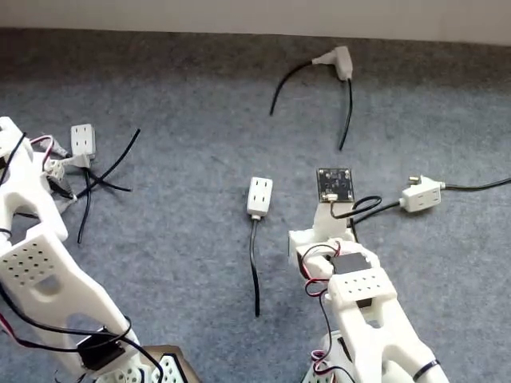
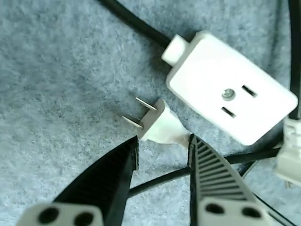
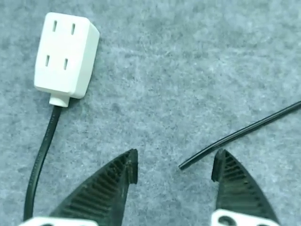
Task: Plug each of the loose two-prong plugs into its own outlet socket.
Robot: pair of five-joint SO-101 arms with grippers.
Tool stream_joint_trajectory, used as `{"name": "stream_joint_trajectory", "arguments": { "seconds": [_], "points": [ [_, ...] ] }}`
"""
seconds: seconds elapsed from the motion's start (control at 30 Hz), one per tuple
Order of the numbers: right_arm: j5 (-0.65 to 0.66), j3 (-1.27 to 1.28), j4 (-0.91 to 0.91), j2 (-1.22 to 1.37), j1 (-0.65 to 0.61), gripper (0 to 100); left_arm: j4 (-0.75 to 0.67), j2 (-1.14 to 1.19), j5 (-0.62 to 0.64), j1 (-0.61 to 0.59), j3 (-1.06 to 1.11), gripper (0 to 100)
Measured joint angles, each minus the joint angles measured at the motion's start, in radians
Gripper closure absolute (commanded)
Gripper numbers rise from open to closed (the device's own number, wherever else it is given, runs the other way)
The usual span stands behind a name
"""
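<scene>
Left gripper [image 2: 163, 148], narrowly parted, straddles white plastic two-prong plug [image 2: 157, 125] beside white rectangular outlet socket [image 2: 230, 89]; right gripper [image 3: 178, 162] stands wide.

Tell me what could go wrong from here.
1. The left gripper straddles the rear of the plug; gripped that far back, the plug may twist as it meets the socket.
2. A black cord crosses between its jaws and might get pinched too.
3. The right gripper brackets a bare cord end, so closing would catch no plug.
</scene>
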Motion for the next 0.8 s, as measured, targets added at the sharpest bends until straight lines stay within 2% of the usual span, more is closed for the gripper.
{"name": "stream_joint_trajectory", "arguments": {
  "seconds": [0.2,0.4,0.63,0.8],
  "points": [
    [0.000,0.000,0.000,0.000,0.000,73.9,-0.081,0.023,-0.180,-0.115,0.000,83],
    [0.000,0.000,0.000,0.000,0.000,73.9,-0.086,0.025,-0.338,-0.135,-0.031,83],
    [0.000,0.000,0.000,-0.003,0.000,73.9,0.084,0.031,-0.356,-0.141,-0.157,83],
    [0.000,0.000,0.000,-0.003,0.000,73.9,0.163,0.038,-0.365,-0.078,-0.178,83]
  ]
}}
